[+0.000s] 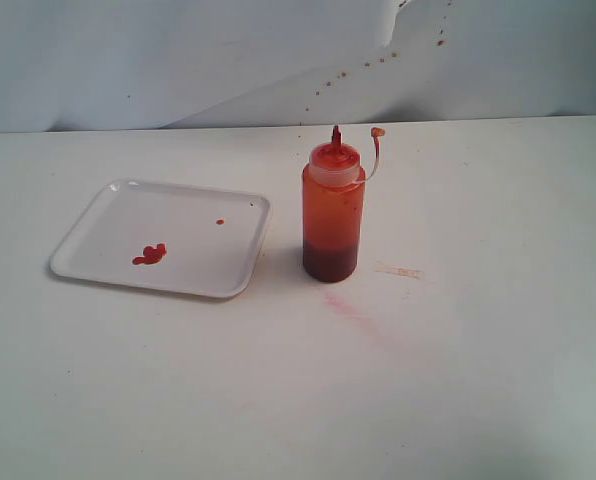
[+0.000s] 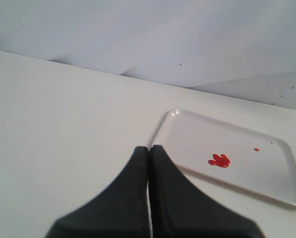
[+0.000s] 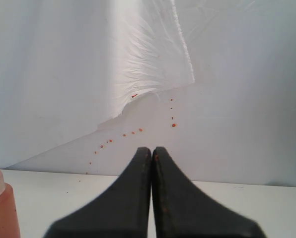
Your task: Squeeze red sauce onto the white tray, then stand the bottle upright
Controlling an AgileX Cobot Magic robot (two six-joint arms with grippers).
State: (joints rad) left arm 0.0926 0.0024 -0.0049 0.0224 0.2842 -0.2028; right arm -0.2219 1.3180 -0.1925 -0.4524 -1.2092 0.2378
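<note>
Bottle (image 1: 332,215) stands upright on its base on the worktop (image 1: 478,380), just beside the right-hand edge of the white tray (image 1: 98,215) and apart from it. Body is translucent orange-red, with a dark red fill only in the bottom portion, so it is mostly empty. The red nozzle (image 1: 335,135) points straight up, uncapped, and the small cap (image 1: 378,131) hangs off to the side on its tether. Red sauce (image 1: 150,254) lies on the tray as one glossy blob toward the near-left part, plus one small drop nearer the far-right corner. A pinkish smear (image 1: 353,310) marks the worktop in front of the bottle. My left fingers (image 2: 133,198) are pressed together with nothing between them, over bare worktop near a tray corner. My right fingers (image 3: 133,198) are likewise closed and empty, with only the bottle's shoulder showing at the edge of that wrist view. Only a dark bit of my right arm appears at the right edge of the exterior view. Judgement: squeeze and stand-up both look done. The next move calls only for keeping both arms well clear of the bottle, which is light, tall and likely to tip if knocked.
</note>
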